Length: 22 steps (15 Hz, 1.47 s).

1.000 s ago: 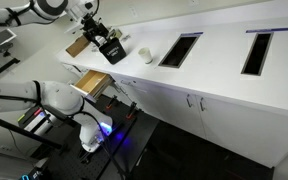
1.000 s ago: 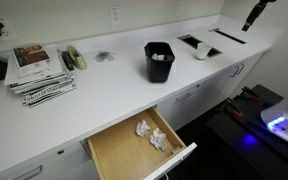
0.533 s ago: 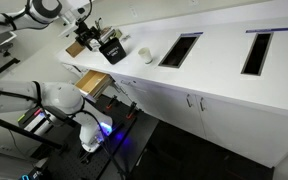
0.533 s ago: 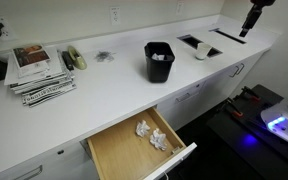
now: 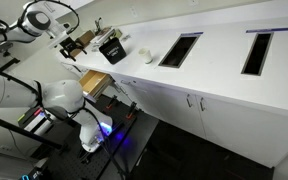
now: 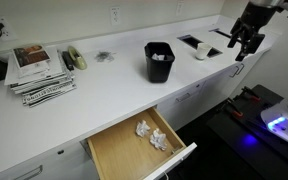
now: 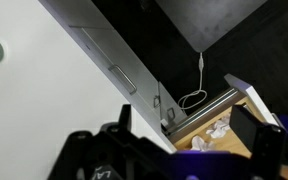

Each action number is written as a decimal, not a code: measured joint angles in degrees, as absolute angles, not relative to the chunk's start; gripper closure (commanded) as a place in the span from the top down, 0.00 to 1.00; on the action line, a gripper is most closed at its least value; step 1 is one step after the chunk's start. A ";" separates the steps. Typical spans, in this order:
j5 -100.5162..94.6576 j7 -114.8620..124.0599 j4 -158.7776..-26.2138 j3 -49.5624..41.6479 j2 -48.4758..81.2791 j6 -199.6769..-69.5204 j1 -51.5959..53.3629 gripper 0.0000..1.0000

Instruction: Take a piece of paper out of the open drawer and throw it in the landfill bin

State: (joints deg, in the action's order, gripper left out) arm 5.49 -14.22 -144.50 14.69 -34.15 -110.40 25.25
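Observation:
The drawer (image 6: 112, 150) stands open below the white counter, with a white front and a tan wooden inside. It also shows in an exterior view (image 5: 92, 79) and in the wrist view (image 7: 246, 110). Crumpled pieces of paper (image 6: 152, 134) lie in it, and they show in the wrist view (image 7: 216, 128). My gripper (image 6: 246, 42) is open and empty. It hangs over the counter's far end, close to the drawer. It shows in an exterior view (image 5: 70, 45) and in the wrist view (image 7: 184, 130). Two rectangular bin openings (image 5: 180, 48) (image 5: 256, 51) are cut into the counter.
A black container (image 6: 159, 61) with paper in it stands on the counter. A white cup (image 6: 201, 50) sits near the openings. Stacked magazines (image 6: 39, 70) lie at the far side. A brown box (image 5: 82, 41) sits by the container. The robot base (image 5: 64, 100) stands beside the drawer.
My gripper has moved out toward the counter's end and front edge. The drawer and papers have not moved.

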 measured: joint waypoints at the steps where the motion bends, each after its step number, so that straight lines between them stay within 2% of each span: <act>1: 5.49 -14.95 -144.15 15.90 -32.06 -112.37 26.23 1.00; 10: 1.81 -17.70 -137.98 26.77 -6.56 -138.03 29.40 1.00; 14: -0.30 -17.37 -133.54 29.11 0.76 -139.47 30.18 1.00; 22: -1.15 -17.56 -132.75 29.15 2.07 -140.06 30.25 1.00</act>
State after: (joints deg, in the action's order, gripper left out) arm -1.15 -17.56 -132.75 29.15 2.07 -140.06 30.25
